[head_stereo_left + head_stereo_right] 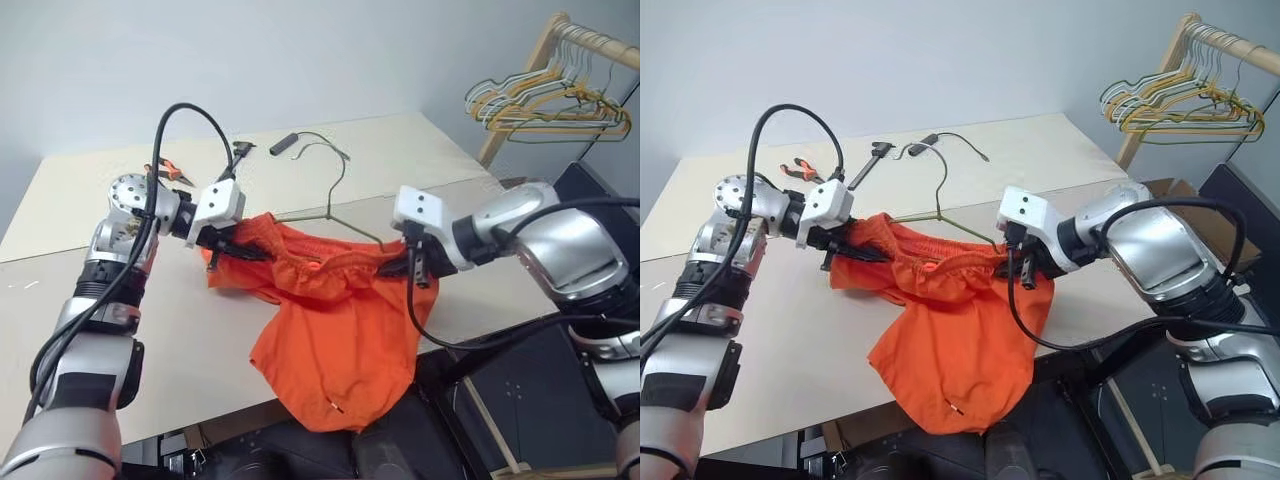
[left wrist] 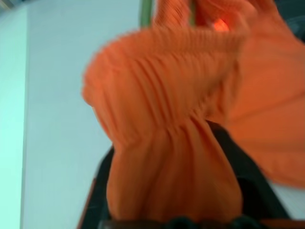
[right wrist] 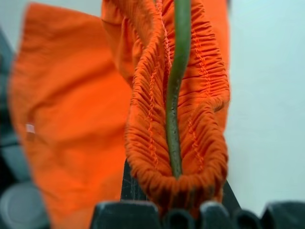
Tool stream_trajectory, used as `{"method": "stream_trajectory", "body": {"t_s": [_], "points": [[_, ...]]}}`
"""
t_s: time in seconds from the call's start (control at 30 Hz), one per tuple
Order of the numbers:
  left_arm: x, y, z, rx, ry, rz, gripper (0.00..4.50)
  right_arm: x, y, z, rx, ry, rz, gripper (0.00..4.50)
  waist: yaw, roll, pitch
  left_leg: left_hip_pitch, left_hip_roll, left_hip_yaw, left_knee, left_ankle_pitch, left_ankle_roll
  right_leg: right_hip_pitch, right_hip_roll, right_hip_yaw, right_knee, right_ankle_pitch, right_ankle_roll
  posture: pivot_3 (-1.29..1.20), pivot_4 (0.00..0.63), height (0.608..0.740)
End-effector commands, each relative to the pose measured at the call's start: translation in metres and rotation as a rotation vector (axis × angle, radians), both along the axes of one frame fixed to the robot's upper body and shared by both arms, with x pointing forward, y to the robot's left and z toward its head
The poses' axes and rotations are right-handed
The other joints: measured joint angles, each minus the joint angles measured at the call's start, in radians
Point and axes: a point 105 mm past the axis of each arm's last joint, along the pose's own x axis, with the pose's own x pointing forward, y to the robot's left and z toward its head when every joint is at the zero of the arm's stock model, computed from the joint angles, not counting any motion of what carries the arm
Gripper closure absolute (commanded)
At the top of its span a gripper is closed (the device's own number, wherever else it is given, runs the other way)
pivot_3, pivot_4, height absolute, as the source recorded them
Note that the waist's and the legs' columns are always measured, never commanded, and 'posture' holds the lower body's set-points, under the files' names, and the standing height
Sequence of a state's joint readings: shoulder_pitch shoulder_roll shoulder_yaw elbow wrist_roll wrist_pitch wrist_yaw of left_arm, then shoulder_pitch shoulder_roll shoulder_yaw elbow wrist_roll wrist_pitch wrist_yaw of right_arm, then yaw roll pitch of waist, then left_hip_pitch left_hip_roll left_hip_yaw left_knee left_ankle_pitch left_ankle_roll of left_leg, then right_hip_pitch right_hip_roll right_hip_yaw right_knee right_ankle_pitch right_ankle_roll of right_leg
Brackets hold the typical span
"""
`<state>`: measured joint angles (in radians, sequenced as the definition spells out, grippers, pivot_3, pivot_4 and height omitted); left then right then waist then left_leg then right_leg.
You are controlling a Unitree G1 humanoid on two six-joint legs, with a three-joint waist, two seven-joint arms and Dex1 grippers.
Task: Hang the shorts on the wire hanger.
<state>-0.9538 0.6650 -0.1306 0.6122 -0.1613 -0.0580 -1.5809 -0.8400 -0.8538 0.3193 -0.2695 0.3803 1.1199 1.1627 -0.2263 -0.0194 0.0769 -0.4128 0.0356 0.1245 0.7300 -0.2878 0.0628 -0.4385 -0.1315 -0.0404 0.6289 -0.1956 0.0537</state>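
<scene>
Mostly there: your right end effector [image 1: 1025, 268] pinches shorts [image 1: 335, 335] waistband with wire hanger [image 1: 335, 205] inside; left end effector [image 1: 228, 248] grips the other side. Shorts drape off worktop [image 1: 420, 150]; seat them, release.

A plain test room or lab: a bare pale counter [image 1: 420, 150] against a blank grey wall [image 1: 300, 50], a wooden rack [image 1: 560, 40] of coloured hangers [image 1: 545, 105], and orange-handled pliers [image 1: 170, 170] left lying out.

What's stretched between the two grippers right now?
The shorts' gathered waistband with the wire hanger threaded inside spans left gripper to right gripper, in both eye views.
</scene>
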Motion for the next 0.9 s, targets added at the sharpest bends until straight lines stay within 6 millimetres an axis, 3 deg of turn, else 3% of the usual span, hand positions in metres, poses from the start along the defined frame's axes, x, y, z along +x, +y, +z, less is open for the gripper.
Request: {"method": "stream_trajectory", "body": {"t_s": [0.03, 0.17, 0.2, 0.37, 0.6, 0.8, 0.9], "points": [[0.008, 0.013, 0.035, -0.119, -0.083, 0.084, 1.45, -0.007, -0.018, 0.014, 0.075, -0.006, -0.116, 4.50, 0.004, 0.000, 0.000, 0.000, 0.000, 0.000, 0.000, 0.000, 0.000, 0.000, 0.000, 0.000, 0.000, 0.000, 0.000, -0.28, 0.077, 0.740], [0.015, 0.022, 0.060, -0.294, -0.097, 0.187, 0.08, -0.018, -0.037, 0.006, 0.114, 0.027, -0.262, 4.50, 0.013, 0.000, 0.000, 0.000, 0.000, 0.000, 0.000, 0.000, 0.000, 0.000, 0.000, 0.000, 0.000, 0.000, 0.000, -0.27, 0.081, 0.740], [0.014, 0.021, 0.066, -0.346, -0.096, 0.195, 0.02, -0.021, -0.042, 0.003, 0.124, 0.035, -0.298, 4.50, 0.016, 0.000, 0.000, 0.000, 0.000, 0.000, 0.000, 0.000, 0.000, 0.000, 0.000, 0.000, 0.000, 0.000, 0.000, -0.28, 0.085, 0.740], [-0.012, -0.004, 0.100, -0.709, 0.046, 0.148, 0.02, -0.031, -0.086, -0.009, 0.200, 0.035, -0.651, 4.50, 0.035, -0.001, 0.001, 0.000, 0.001, -0.002, -0.001, 0.000, 0.000, 0.002, 0.000, -0.001, -0.001, 0.000, 0.000, -0.29, 0.101, 0.740], [-0.037, -0.037, 0.111, -0.868, 0.085, 0.169, 0.02, -0.041, -0.138, -0.005, 0.219, -0.101, -0.962, 4.50, 0.051, 0.002, 0.006, 0.007, -0.001, -0.002, -0.002, 0.000, 0.000, 0.008, -0.001, 0.001, -0.002, 0.000, 0.001, -0.32, 0.119, 0.740], [-0.042, -0.049, 0.114, -0.917, 0.075, 0.216, 0.02, -0.044, -0.188, 0.014, 0.190, -0.173, -1.200, 4.50, 0.036, 0.010, 0.017, 0.015, -0.002, -0.002, -0.003, -0.001, 0.001, 0.017, -0.001, 0.002, -0.005, -0.001, -0.001, -0.35, 0.127, 0.740], [-0.043, -0.051, 0.113, -0.917, 0.075, 0.218, 0.02, -0.045, -0.200, 0.021, 0.181, -0.175, -1.244, 4.50, 0.023, 0.010, 0.019, 0.016, -0.002, -0.002, -0.004, -0.001, 0.001, 0.017, -0.001, 0.002, -0.004, -0.002, -0.003, -0.35, 0.124, 0.740]]}}
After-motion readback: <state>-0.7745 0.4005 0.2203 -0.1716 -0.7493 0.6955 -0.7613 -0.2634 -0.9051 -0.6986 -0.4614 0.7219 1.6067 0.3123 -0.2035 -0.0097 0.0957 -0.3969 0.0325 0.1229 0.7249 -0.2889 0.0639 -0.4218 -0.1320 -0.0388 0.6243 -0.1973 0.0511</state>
